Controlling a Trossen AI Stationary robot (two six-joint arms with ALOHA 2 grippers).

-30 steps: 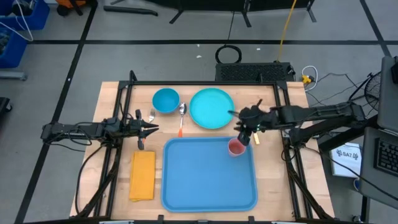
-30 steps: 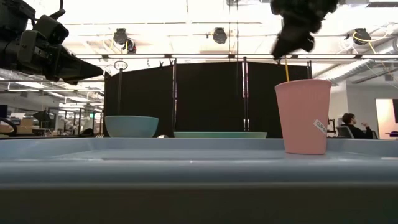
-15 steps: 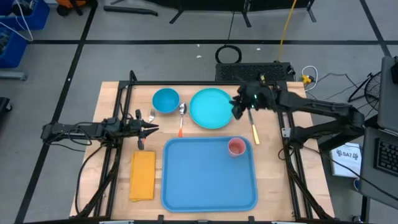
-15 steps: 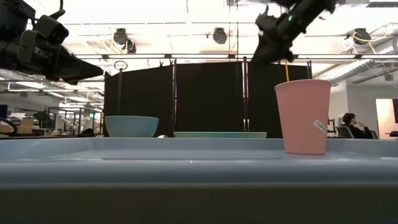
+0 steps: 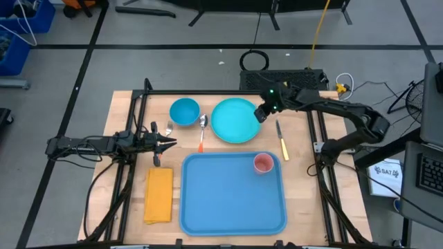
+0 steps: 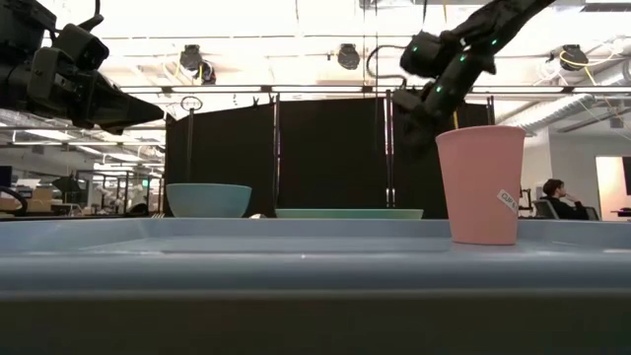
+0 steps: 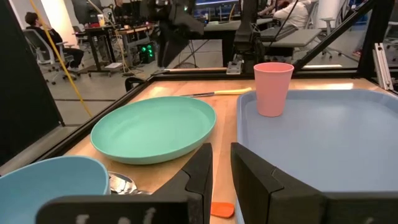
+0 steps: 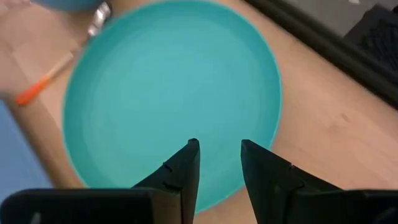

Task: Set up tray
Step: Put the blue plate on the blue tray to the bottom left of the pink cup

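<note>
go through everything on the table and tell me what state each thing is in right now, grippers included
tray: flat on table, holds only the cup.
pink cup: upright in the tray's corner.
turquoise plate: empty, off tray.
blue bowl: upright, off tray.
napkin: folded, beside tray.
right gripper: open, empty, above the plate's edge.
left gripper: slightly open, empty, near the fork.

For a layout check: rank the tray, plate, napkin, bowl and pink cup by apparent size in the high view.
1. tray
2. plate
3. napkin, elongated, its area roughly comparable to the plate's, so that order is unsure
4. bowl
5. pink cup
</note>
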